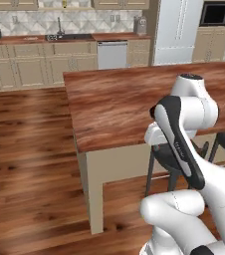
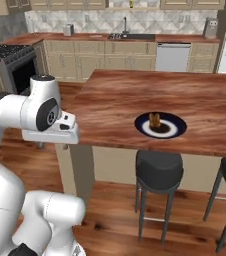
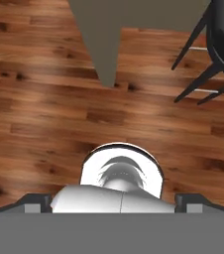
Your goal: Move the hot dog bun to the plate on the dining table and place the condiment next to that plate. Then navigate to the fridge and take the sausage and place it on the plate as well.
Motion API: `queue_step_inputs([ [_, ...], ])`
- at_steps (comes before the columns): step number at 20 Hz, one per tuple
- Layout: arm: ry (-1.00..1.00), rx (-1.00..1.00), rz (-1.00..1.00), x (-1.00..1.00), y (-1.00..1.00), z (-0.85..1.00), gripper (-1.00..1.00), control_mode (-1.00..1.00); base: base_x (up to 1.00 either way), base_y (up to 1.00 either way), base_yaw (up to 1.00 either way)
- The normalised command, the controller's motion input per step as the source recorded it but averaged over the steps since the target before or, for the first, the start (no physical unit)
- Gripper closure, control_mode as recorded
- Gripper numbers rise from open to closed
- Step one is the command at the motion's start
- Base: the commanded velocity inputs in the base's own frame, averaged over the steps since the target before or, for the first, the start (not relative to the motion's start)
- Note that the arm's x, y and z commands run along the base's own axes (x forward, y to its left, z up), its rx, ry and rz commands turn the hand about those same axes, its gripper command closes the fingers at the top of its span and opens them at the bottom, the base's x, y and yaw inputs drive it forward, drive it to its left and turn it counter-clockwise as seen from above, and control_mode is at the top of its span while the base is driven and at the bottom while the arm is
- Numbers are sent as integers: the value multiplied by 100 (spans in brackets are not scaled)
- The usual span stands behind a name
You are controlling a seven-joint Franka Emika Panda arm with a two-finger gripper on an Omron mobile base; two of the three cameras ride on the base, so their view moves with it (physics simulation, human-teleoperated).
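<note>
The dining table (image 2: 135, 95) had a reddish wood top on pale legs, and it stood on a plank floor (image 1: 30, 149) of similar brown wood. On the table, towards its near edge, lay a dark plate (image 2: 160, 125) with a pale ring, and a small brown bun (image 2: 155, 120) sat on it, left of the plate's middle. Two black stools (image 2: 159, 170) stood on the floor, tucked against the table's near side below the plate.
</note>
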Motion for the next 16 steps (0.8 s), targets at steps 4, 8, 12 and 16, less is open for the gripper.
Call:
queue_step_inputs([
  [4, 0, 0, 0, 0, 0, 0, -100, 100, -9, 100, -2],
  [8, 0, 0, 0, 0, 0, 0, -100, 100, 10, 100, -8],
  [12, 0, 0, 0, 0, 0, 0, -100, 100, 47, 100, -14],
  [16, 0, 0, 0, 0, 0, 0, -100, 100, 79, 100, -15],
])
